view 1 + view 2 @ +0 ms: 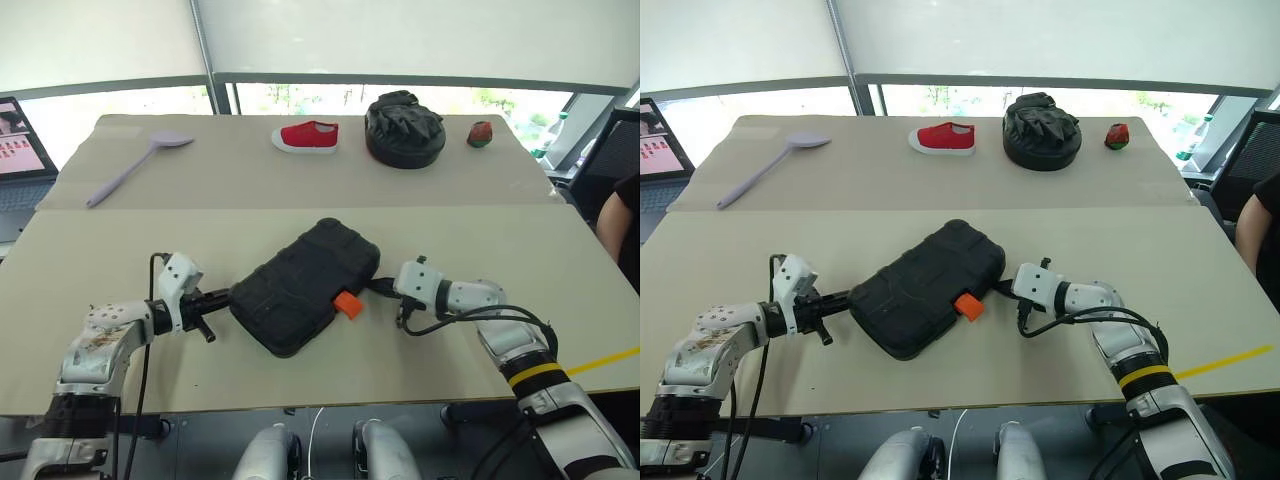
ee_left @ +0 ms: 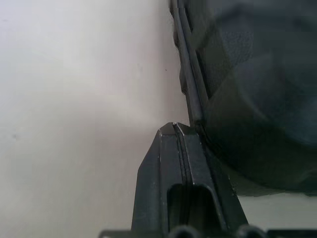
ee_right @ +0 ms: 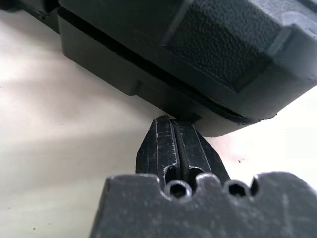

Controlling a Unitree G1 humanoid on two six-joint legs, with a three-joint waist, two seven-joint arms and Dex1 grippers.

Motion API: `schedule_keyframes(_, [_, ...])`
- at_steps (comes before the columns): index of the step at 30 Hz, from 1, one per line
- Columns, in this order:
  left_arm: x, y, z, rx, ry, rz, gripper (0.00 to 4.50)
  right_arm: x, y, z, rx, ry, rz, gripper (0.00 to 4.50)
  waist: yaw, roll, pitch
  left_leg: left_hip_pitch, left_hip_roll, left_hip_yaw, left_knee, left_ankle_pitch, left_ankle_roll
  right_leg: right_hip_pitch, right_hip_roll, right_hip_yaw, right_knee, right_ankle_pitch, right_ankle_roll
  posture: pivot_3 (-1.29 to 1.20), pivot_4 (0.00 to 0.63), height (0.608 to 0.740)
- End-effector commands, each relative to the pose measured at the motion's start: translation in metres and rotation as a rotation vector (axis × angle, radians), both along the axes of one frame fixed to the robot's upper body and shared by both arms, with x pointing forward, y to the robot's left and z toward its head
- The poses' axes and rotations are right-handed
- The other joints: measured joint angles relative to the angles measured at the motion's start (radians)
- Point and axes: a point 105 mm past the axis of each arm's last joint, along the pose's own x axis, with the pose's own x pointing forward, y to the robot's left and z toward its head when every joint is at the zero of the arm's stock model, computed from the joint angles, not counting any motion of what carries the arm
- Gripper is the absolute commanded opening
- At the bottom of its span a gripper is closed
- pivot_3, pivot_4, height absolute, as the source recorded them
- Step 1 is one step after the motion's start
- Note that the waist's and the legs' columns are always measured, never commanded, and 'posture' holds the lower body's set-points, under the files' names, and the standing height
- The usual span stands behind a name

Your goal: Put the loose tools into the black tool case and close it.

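Left to right across the bench (image 1: 120, 350):

Far left, back half: long lilac spoon (image 1: 134, 167), well apart from the work area. Not part of the job.

Left pincer (image 1: 213, 301): fingers pressed together, holding nothing, tips set against the near-left end of the black tool case (image 1: 305, 285). Left wrist view confirms tips right at the case's side seam.

Centre: black tool case lying flat on the near half of the bench, turned diagonally, one end toward the left pincer, the other toward the back right. Lid down on the base. Flat rectangular clamshell, rounded corners, pebbled black plastic with raised moulded panels on top. Thin seam line visible all round between the two halves. Small orange latch (image 1: 347, 304) on the near long edge; cannot tell whether snapped home.

Right pincer (image 1: 381, 287): fingers pressed together, empty, tips at the right end of the case, just below the seam as seen in the right wrist view.

Back of the bench, right of centre: red shoe (image 1: 308, 136), round black bag (image 1: 404, 130), small red-and-green object (image 1: 480, 133). None involved.

Progress, judged: no loose tools seen on the bench, so loading appears complete. Lid appears closed. Remaining: confirm latch engagement, then withdraw both pincers.
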Motion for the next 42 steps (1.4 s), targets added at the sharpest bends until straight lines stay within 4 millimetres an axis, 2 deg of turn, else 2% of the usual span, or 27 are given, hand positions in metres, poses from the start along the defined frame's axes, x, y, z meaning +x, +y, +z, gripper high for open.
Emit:
schedule_keyframes(1, [0.008, 0.015, 0.036, -0.014, -0.102, 0.049, 0.03, -0.006, -0.011, 0.010, 0.027, -0.020, -0.008, 0.06, 0.002, 0.000, 0.000, 0.000, 0.000, 0.000, 0.000, 0.000, 0.000, 0.000, 0.000, 0.000, 0.000, 0.000, 0.000, 0.00, 0.150, 0.740])
schedule_keyframes(4, [0.004, -0.005, 0.061, -0.041, -0.129, -0.093, 0.03, -0.020, -0.019, 0.008, 0.029, 0.005, -0.014, 0.06, 0.004, 0.000, 0.000, 0.000, 0.000, 0.000, -0.001, 0.000, 0.000, 0.000, 0.000, -0.001, 0.000, 0.000, 0.000, 0.00, 0.150, 0.740])
schedule_keyframes(6, [0.003, -0.035, 0.071, -0.004, -0.135, -0.239, 0.03, -0.035, -0.025, 0.008, 0.055, 0.042, -0.027, 0.06, 0.010, 0.000, 0.000, -0.001, -0.001, 0.000, -0.001, 0.000, 0.000, 0.000, 0.000, -0.001, 0.000, 0.000, 0.000, 0.00, 0.150, 0.740])
schedule_keyframes(9, [0.008, -0.078, 0.064, 0.093, -0.116, -0.380, 0.03, -0.056, -0.024, 0.008, 0.108, 0.103, -0.034, 0.06, 0.023, 0.000, 0.000, -0.001, -0.002, -0.001, 0.000, 0.000, 0.000, 0.002, -0.001, -0.002, -0.002, 0.000, 0.001, 0.00, 0.150, 0.740])
schedule_keyframes(13, [0.013, -0.105, 0.049, 0.145, -0.064, -0.450, 0.03, -0.071, -0.016, 0.014, 0.167, 0.144, -0.019, 0.06, 0.009, 0.000, 0.000, 0.001, -0.002, 0.001, 0.000, -0.001, 0.001, 0.003, 0.000, 0.001, -0.001, 0.001, 0.001, 0.00, 0.150, 0.740])
schedule_keyframes(15, [0.016, -0.116, 0.033, 0.197, -0.017, -0.464, 0.03, -0.076, -0.011, 0.020, 0.203, 0.144, -0.017, 0.06, 0.004, 0.000, 0.000, 0.000, -0.001, 0.000, 0.000, -0.003, 0.004, 0.002, 0.004, 0.001, -0.001, 0.001, 0.001, 0.00, 0.150, 0.740])
schedule_keyframes(17, [0.016, -0.118, -0.005, 0.384, 0.046, -0.491, 0.03, -0.079, -0.007, 0.028, 0.244, 0.115, -0.020, 0.06, 0.006, 0.000, 0.000, 0.000, -0.001, 0.000, 0.000, -0.003, 0.005, 0.001, 0.008, 0.001, 0.000, 0.000, 0.000, 0.00, 0.150, 0.740])
schedule_keyframes(18, [0.015, -0.117, -0.018, 0.442, 0.070, -0.500, 0.03, -0.080, -0.006, 0.030, 0.253, 0.108, -0.019, 0.06, 0.011, 0.000, 0.000, 0.001, 0.000, 0.000, 0.000, -0.002, 0.005, 0.002, 0.010, 0.001, 0.000, 0.000, 0.000, 0.00, 0.150, 0.740])
schedule_keyframes(20, [0.016, -0.118, -0.027, 0.452, 0.087, -0.494, 0.03, -0.080, -0.004, 0.033, 0.256, 0.101, -0.019, 0.06, 0.015, 0.002, -0.001, 0.005, 0.000, 0.000, 0.000, -0.004, 0.007, 0.007, 0.011, 0.001, -0.002, 0.000, 0.000, 0.00, 0.150, 0.740])
schedule_keyframes(22, [0.016, -0.127, -0.026, 0.386, 0.096, -0.482, 0.03, -0.080, 0.004, 0.037, 0.260, 0.081, -0.002, 0.06, 0.017, 0.003, -0.003, 0.012, 0.001, 0.000, 0.000, -0.006, 0.010, 0.015, 0.009, 0.001, -0.003, -0.002, 0.002, 0.00, 0.150, 0.740])
schedule_keyframes(27, [0.014, -0.135, -0.025, 0.336, 0.102, -0.480, 0.03, -0.076, 0.016, 0.032, 0.208, 0.047, 0.040, 0.06, 0.026, 0.003, -0.005, 0.013, -0.001, 0.000, 0.001, -0.006, 0.011, 0.015, 0.005, 0.000, -0.002, -0.003, 0.004, 0.00, 0.150, 0.740])
schedule_keyframes(42, [0.017, -0.127, -0.022, 0.337, 0.103, -0.440, 0.03, -0.057, 0.037, 0.022, 0.221, 0.019, 0.058, 0.06, 0.013, 0.001, -0.009, 0.013, 0.000, 0.000, 0.000, -0.005, 0.009, 0.014, 0.006, 0.001, -0.001, -0.003, 0.003, 0.00, 0.150, 0.740])
